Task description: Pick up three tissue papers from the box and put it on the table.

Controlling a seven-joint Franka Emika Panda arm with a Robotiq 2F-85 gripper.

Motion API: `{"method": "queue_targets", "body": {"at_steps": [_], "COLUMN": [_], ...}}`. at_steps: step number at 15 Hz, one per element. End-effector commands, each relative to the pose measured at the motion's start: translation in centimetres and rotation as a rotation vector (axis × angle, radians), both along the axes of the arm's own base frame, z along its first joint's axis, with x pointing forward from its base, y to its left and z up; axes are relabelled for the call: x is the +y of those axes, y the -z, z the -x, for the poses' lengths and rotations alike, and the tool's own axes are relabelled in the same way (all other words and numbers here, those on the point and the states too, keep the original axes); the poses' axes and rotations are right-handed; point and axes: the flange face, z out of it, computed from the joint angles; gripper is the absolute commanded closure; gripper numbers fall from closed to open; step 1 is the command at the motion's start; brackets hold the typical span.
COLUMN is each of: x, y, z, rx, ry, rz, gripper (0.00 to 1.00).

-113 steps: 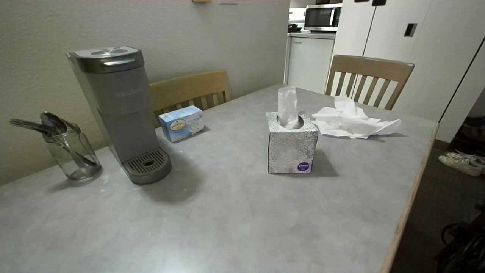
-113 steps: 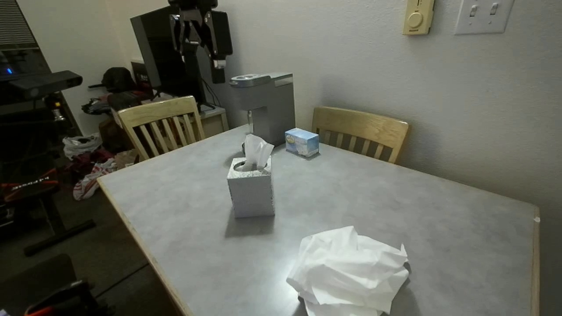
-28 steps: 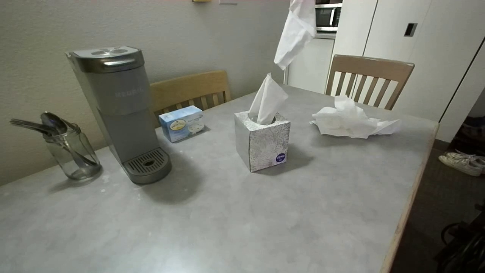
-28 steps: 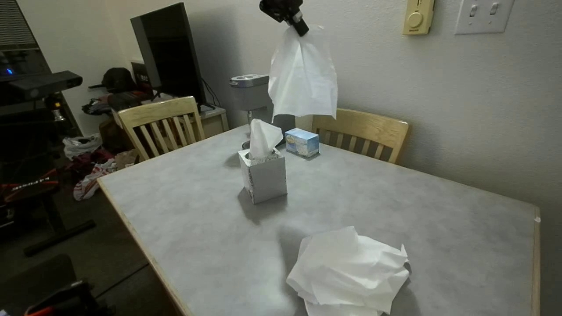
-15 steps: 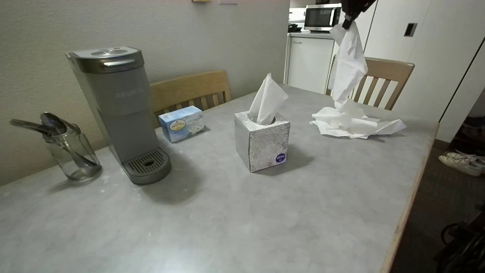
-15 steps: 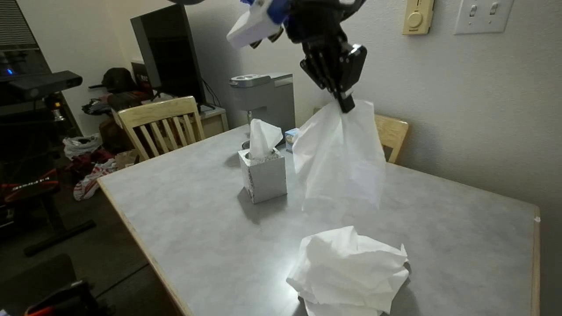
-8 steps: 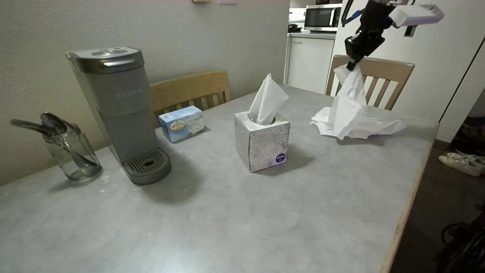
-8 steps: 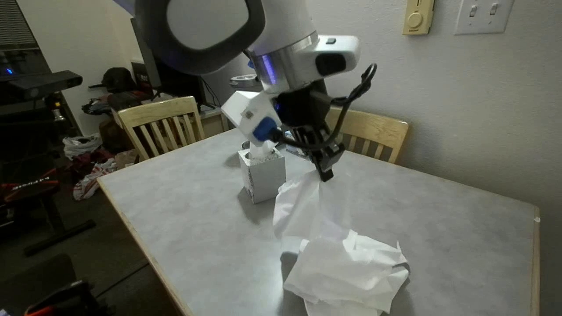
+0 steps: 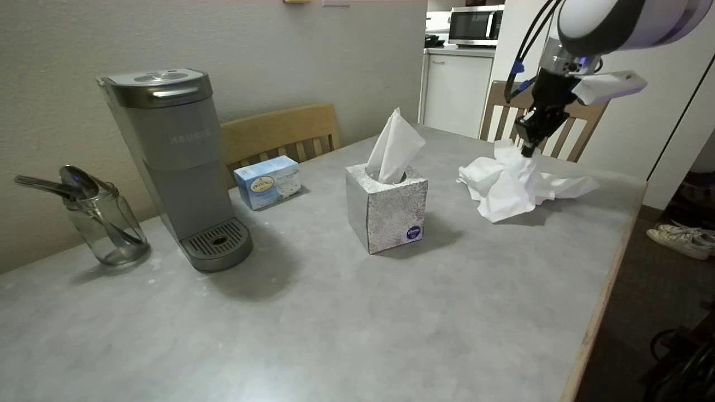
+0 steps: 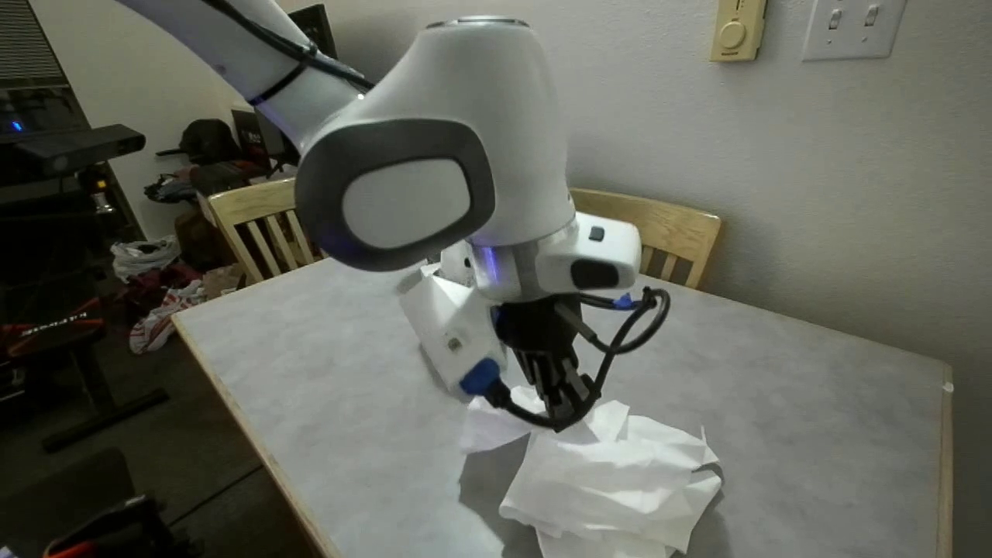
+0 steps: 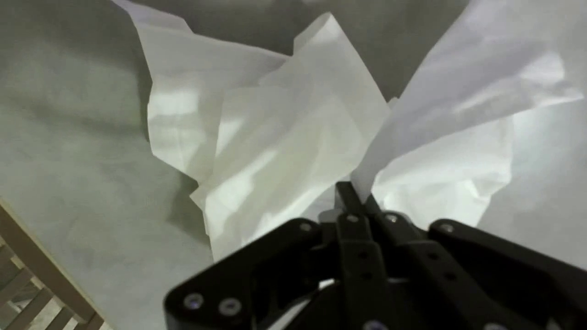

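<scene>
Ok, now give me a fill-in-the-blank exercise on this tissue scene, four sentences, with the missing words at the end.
1. The gripper pinches a thin white ____.
2. Another tissue sticks out of the ____ face of the cube tissue box.
3. The brand name on the grey coffee maker reads ____.
4. The Twinings box is mostly light ____.

Missing words: tissue; top; Keurig; blue.
</scene>
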Motion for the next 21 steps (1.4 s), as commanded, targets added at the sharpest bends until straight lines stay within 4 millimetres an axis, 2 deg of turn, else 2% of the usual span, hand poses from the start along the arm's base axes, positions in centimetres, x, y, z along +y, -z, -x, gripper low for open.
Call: {"method": "queue_targets", "body": {"at_steps": [1,3,5,6,7,9,12,17,18,21], "x": [-1.0,-1.1,-1.0,-0.7,-0.6,0.3,2.6,8.7,10.1,15.0], "y": [3.8,5.1,5.3,4.7,4.1,1.5,-4.2,-13.8,-15.2,-17.9], "z": [0.1,0.3,0.1,-0.1,-0.4,-1.4,-3.1,-5.9,-6.4,-8.0], "rx": [0.059,0.086,0.094,0.087,0.077,0.039,-0.025,-0.137,-0.152,-0.183], "ry": [-0.021,-0.016,-0.011,-0.01,-0.011,-0.025,-0.054,-0.097,-0.103,-0.14], "rz": [-0.005,-0.009,-0.004,-0.002,0.005,0.034,0.079,0.125,0.123,0.083], "gripper": [1.0,1.0,1.0,0.74,0.73,0.61,0.39,0.05,0.01,0.0]}}
